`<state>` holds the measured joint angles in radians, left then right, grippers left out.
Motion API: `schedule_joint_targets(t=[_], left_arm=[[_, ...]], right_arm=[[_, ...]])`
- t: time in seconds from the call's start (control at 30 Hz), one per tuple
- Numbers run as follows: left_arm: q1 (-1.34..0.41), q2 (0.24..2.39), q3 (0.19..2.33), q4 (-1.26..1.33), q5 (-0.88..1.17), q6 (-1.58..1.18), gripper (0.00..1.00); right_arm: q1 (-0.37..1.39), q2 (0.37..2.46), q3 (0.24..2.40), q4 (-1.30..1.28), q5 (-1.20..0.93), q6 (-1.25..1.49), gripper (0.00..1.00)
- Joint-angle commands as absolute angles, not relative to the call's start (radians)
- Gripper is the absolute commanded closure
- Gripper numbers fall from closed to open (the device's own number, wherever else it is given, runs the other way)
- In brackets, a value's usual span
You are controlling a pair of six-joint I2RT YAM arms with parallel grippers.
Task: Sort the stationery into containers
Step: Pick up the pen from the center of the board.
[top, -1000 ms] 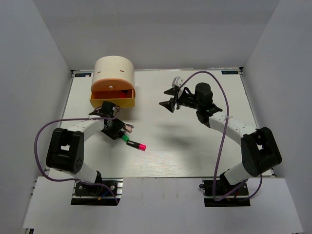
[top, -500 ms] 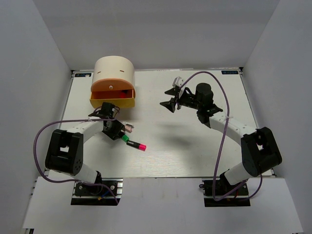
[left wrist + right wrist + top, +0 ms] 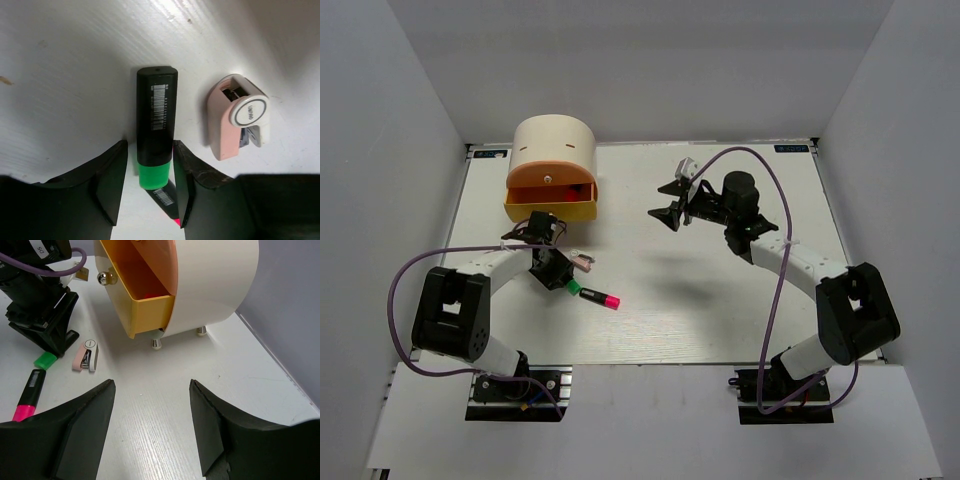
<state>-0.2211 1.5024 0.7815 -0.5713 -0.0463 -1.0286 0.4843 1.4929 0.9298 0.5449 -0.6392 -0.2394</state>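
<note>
The left gripper [image 3: 150, 150] straddled the green-capped highlighter [image 3: 156, 120], which lay flat on the white table [image 3: 75, 75]. Its jaws were narrowly parted, though contact on one side was unclear. A pink-and-white piece [image 3: 237, 117] lay just beside it. The right gripper [image 3: 150, 384] hung wide open. The yellow drawer [image 3: 550, 211] stood open at far left, and grey walls enclosed the table.

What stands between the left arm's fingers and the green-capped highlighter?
Nothing visible does. The left gripper has its fingers on both sides of the green-capped highlighter. The pink-and-white piece lies apart, outside the fingers.
</note>
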Motion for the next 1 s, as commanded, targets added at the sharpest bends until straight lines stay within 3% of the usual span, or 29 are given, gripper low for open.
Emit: schedule_joint_targets(t=[0.0,0.27,0.33,0.47,0.77,0.9,0.93,0.97], left_arm=[[-0.222,1.542,0.746,-0.71,-0.13,-0.974,0.5],[-0.222,1.56,0.764,-0.71,-0.121,-0.974,0.63],[-0.222,1.56,0.764,-0.71,-0.121,-0.965,0.75],[-0.222,1.549,0.764,-0.71,-0.098,-0.965,0.85],[-0.241,1.205,0.755,-0.579,-0.012,-0.921,1.0],[-0.241,1.028,0.706,-0.43,0.078,-0.888,1.0],[-0.241,0.993,0.697,-0.401,0.078,-0.888,1.0],[-0.241,0.962,0.683,-0.332,0.098,-0.888,1.0]], right_arm=[[0.479,1.451,0.913,0.603,-0.653,-0.229,0.33],[0.48,1.44,0.904,0.611,-0.647,-0.23,0.33],[0.477,1.437,0.897,0.612,-0.647,-0.23,0.33],[0.477,1.437,0.893,0.612,-0.649,-0.23,0.33],[0.479,1.439,0.89,0.606,-0.658,-0.23,0.34],[0.479,1.45,0.89,0.598,-0.68,-0.229,0.54],[0.479,1.451,0.896,0.591,-0.695,-0.23,0.74],[0.476,1.453,0.897,0.58,-0.698,-0.235,0.84]])
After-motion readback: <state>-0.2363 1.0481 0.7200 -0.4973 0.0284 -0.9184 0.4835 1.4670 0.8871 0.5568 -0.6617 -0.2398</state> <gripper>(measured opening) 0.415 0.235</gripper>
